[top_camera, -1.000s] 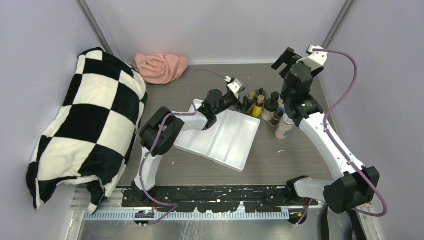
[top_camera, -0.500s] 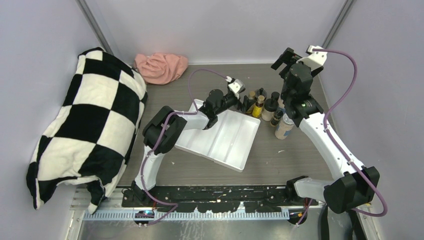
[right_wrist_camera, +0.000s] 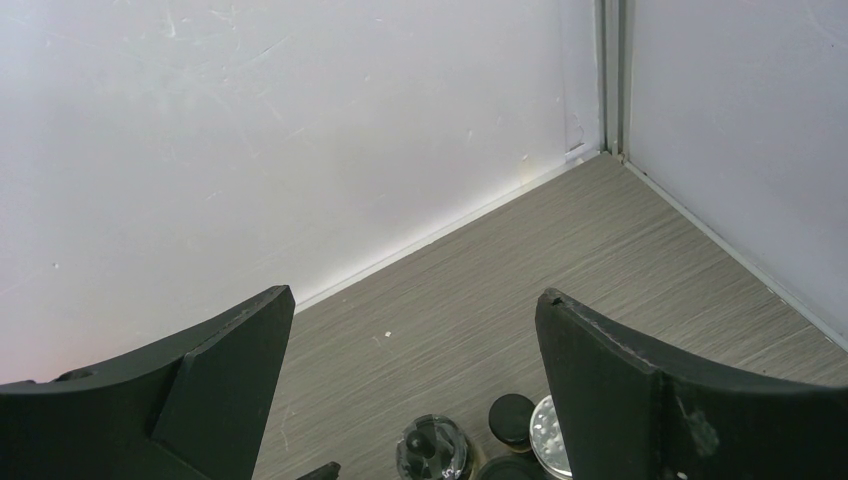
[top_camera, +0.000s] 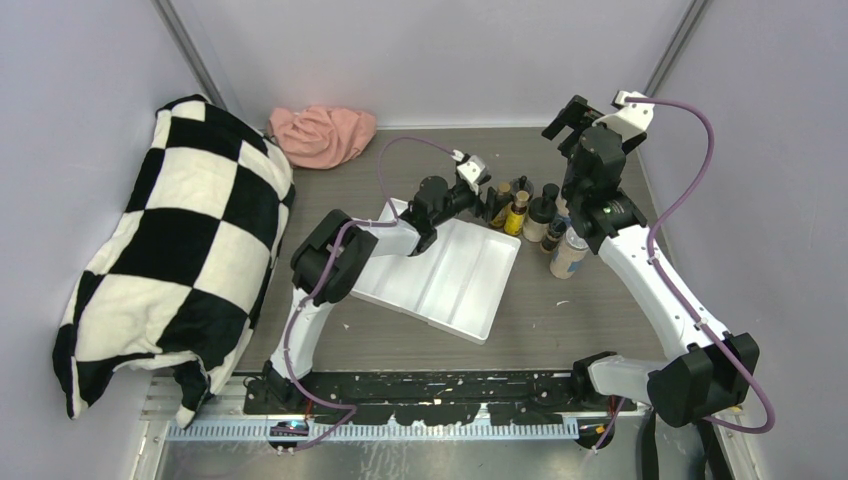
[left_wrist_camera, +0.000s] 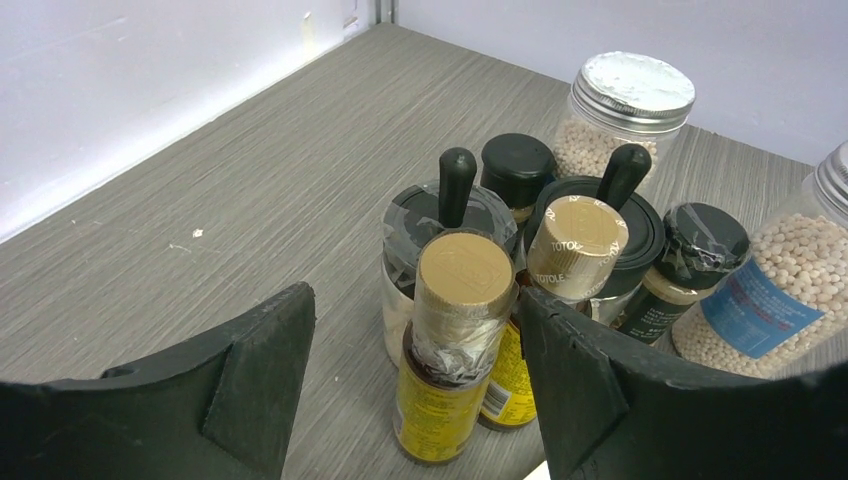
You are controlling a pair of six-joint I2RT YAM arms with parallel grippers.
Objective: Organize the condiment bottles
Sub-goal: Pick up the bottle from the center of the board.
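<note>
Bottles stand packed in one tight cluster on the grey table, at its far side, just beyond the far right corner of the white tray and between the two arms. All are on their bases, long axes vertical, caps up.

In the left wrist view, two slim yellow bottles with gold-brown caps are nearest; the right one seems to lean a little. Behind them are two jars with black lids, each lid carrying a black upright knob. Two small dark bottles with black caps sit further back and to the right. Two clear shakers with silver lids, filled with pale beads, close the back and right of the group.

Left claw has its jaws apart, low at the cluster, with the front yellow bottle in the gap. There is clear space on that bottle's left. Whether the other finger touches anything cannot be told.

Right claw is spread wide and empty, raised above the cluster and facing the back wall.
</note>
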